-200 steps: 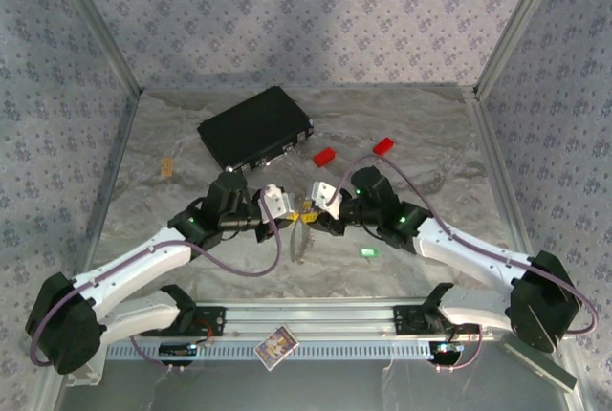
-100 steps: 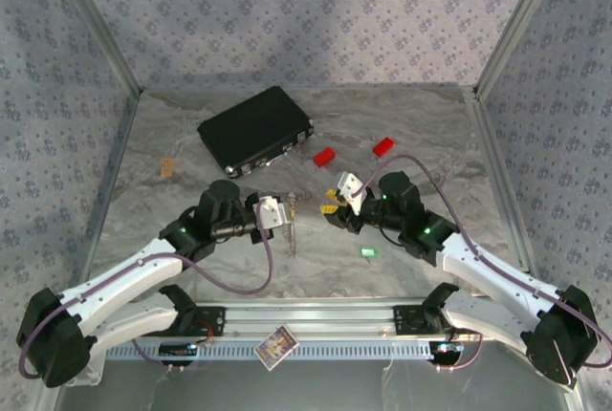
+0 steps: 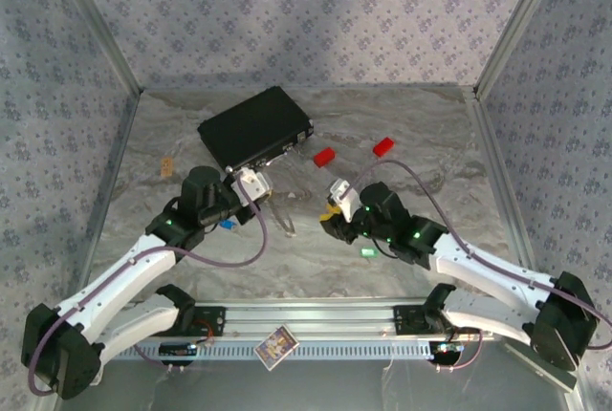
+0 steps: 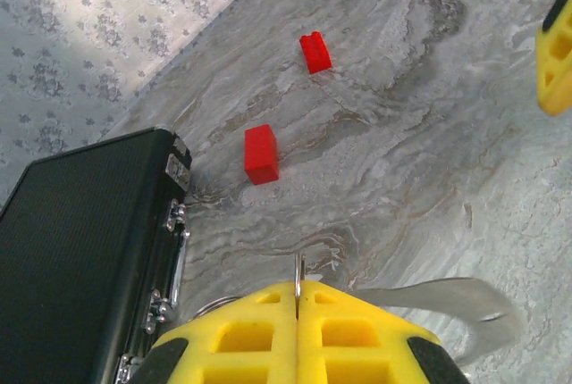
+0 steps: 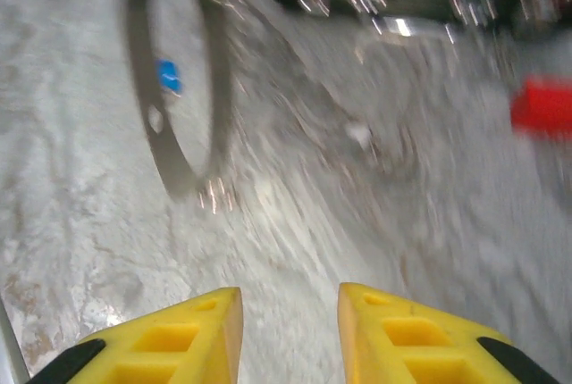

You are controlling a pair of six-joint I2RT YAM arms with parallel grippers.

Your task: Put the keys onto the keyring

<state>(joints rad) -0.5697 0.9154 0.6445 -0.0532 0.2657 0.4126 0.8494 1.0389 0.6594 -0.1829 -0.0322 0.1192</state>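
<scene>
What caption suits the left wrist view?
Left gripper shut on thin silvery metal keyring, black rectangular case alongside, two red blocks beyond on grey marbled table.

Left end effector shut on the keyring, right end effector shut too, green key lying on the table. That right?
Not quite. The right end effector is open; the right wrist view shows a clear gap between its yellow fingers. The rest stands: the left end effector is shut on the keyring, and the green key lies on the table.
</scene>
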